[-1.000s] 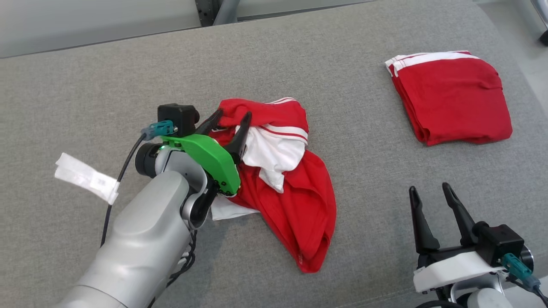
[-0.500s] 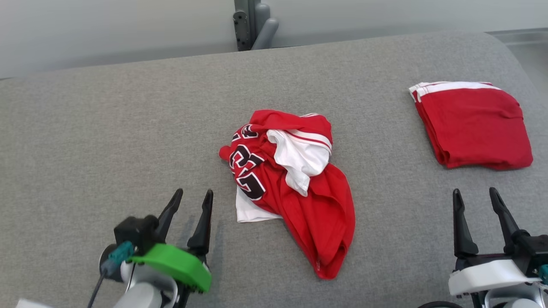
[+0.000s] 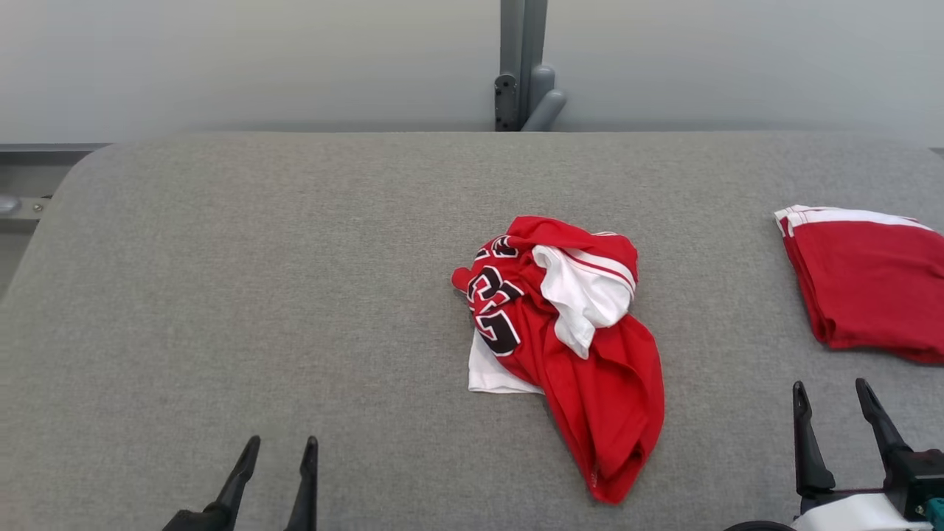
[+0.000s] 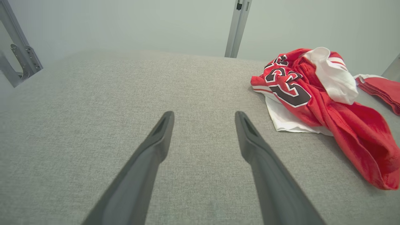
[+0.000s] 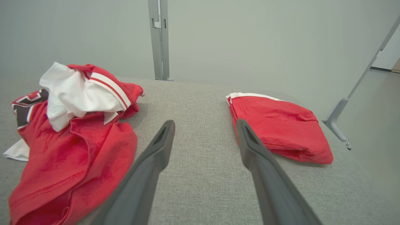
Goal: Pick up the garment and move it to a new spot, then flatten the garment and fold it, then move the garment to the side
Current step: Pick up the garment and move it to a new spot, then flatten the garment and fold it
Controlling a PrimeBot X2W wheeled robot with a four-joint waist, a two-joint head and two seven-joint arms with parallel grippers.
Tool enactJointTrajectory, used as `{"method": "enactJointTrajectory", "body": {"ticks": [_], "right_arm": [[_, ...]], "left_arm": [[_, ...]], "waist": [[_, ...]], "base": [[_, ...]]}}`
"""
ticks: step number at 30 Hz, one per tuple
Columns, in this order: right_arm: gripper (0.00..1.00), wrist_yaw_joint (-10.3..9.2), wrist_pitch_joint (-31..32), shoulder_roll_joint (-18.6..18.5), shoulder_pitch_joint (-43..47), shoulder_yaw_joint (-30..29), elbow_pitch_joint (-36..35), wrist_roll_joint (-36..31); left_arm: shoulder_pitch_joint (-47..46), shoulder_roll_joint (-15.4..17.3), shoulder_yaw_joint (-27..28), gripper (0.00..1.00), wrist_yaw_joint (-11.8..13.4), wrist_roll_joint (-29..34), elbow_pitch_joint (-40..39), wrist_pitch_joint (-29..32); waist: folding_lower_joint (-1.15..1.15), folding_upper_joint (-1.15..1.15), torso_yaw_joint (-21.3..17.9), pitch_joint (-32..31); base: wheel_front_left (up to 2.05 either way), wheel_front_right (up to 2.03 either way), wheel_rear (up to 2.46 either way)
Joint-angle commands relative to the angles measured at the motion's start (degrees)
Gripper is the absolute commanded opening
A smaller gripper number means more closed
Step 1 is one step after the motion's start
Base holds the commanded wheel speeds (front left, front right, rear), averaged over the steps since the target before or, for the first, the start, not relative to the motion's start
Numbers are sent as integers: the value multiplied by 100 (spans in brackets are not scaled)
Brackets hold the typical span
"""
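Observation:
A crumpled red and white jersey with black numerals [image 3: 568,339] [image 4: 315,103] [image 5: 72,131] lies in a heap near the middle of the grey padded table [image 3: 295,295]. My left gripper [image 3: 282,446] [image 4: 203,117] is open at the lower left, well apart from the heap, nothing between its fingers. My right gripper [image 3: 830,391] [image 5: 204,125] is open at the lower right, empty, to the right of the jersey's lower end.
A folded red garment with white trim [image 3: 870,284] [image 5: 278,125] rests at the table's right edge. A grey metal post [image 3: 522,66] stands behind the table against a pale wall. Bare cloth spreads over the table's left half.
My left gripper has let go of the jersey and drawn back to the lower left. The camera has shifted, so everything sits lower and further right in the picture.

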Motion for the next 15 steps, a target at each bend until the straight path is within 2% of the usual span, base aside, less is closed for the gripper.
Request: {"method": "enactJointTrajectory", "body": {"ticks": [1, 9, 15], "right_arm": [[100, -8, -9, -10, 108, -5, 48, -22], [100, -8, -9, -13, 181, 108, 261, 138], [100, -8, -9, -13, 161, 191, 296, 185]], "left_arm": [[131, -83, 131, 100, -68, 53, 5, 1], [384, -421, 975, 100, -539, 521, 89, 1], [385, -599, 1173, 100, -729, 735, 187, 1]], "waist": [[0, 0, 234, -200], [0, 0, 350, -300], [0, 0, 323, -336]], "base": [[0, 0, 0], [0, 0, 0], [0, 0, 0]]}}
